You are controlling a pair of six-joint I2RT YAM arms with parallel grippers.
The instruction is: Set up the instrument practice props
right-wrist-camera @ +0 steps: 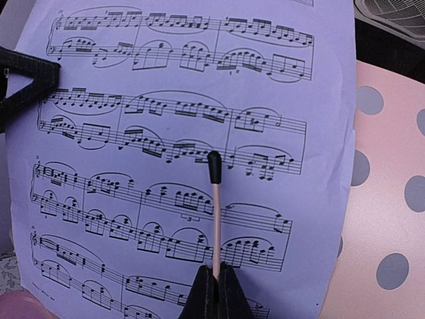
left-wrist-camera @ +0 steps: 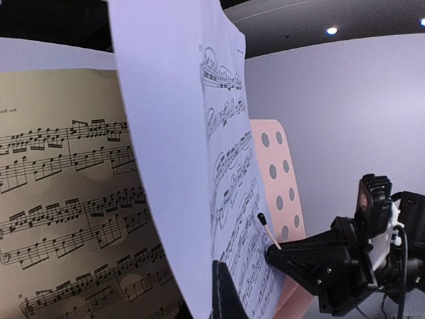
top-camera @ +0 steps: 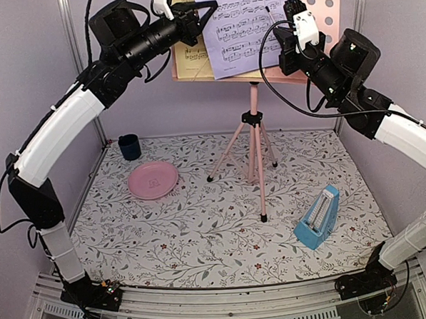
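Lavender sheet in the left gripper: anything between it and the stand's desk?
Partly. The yellow sheet lies on the desk's left side, and the lavender sheet, pinched by the left gripper, overlaps its right edge. The desk's right side shows bare. The right gripper's thin stick is in front of the sheet, not behind.

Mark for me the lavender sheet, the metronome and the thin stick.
lavender sheet (top-camera: 245, 29), overhead view, middle of the printed page.
metronome (top-camera: 319, 219), overhead view, its pale front face.
stick (right-wrist-camera: 216, 219), right wrist view, halfway up the shaft.
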